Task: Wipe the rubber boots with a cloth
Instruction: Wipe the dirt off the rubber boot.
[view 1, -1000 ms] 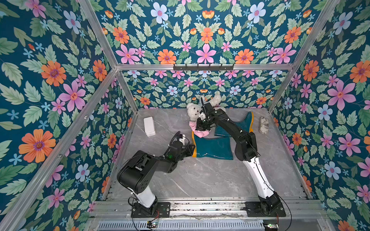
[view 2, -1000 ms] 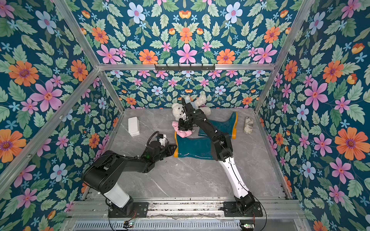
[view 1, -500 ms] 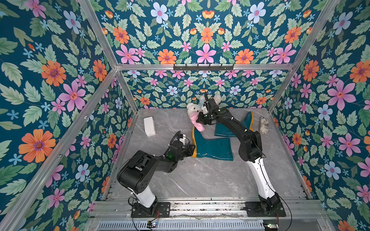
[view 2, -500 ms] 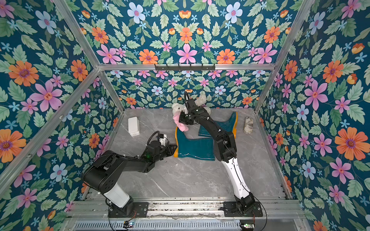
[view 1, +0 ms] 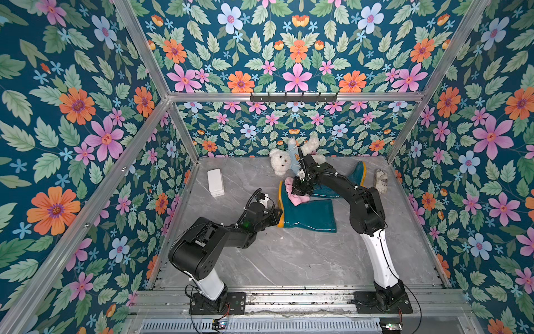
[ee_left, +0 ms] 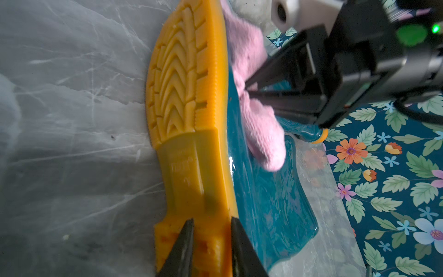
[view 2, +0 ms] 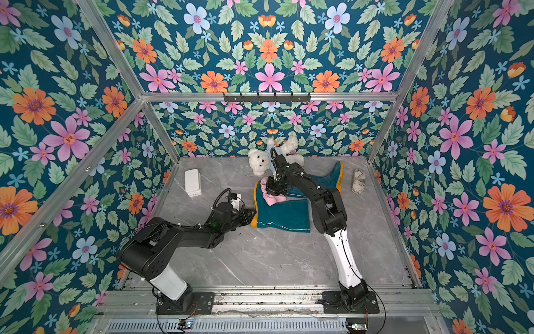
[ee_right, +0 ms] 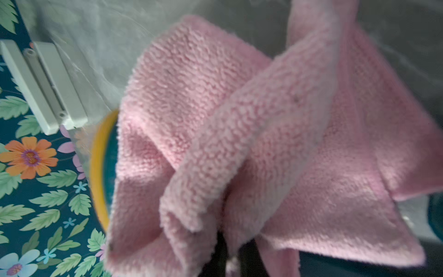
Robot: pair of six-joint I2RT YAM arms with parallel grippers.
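Two rubber boots (view 1: 309, 217) lie on their sides near the teddy bear (view 1: 281, 164). My right gripper (view 1: 296, 191) is clamped tight on the pink cloth (view 1: 295, 198). It presses the cloth onto the front boot (view 2: 281, 217), on its upturned teal side at the foot end nearest the bear. My left gripper (ee_left: 211, 221) stands slightly parted at that boot's heel; whether it pinches or only touches, I cannot tell. Only the left wrist view shows the sole's tread; it also shows my right fingers (ee_left: 275, 67) sunk in the cloth. The right wrist view is nearly all cloth, with the fingers partly showing at the bottom edge. The front boot's shaft runs away from my left gripper, its sole facing that gripper and its toe toward the bear. The second boot (view 1: 357, 176) lies beside the bear.
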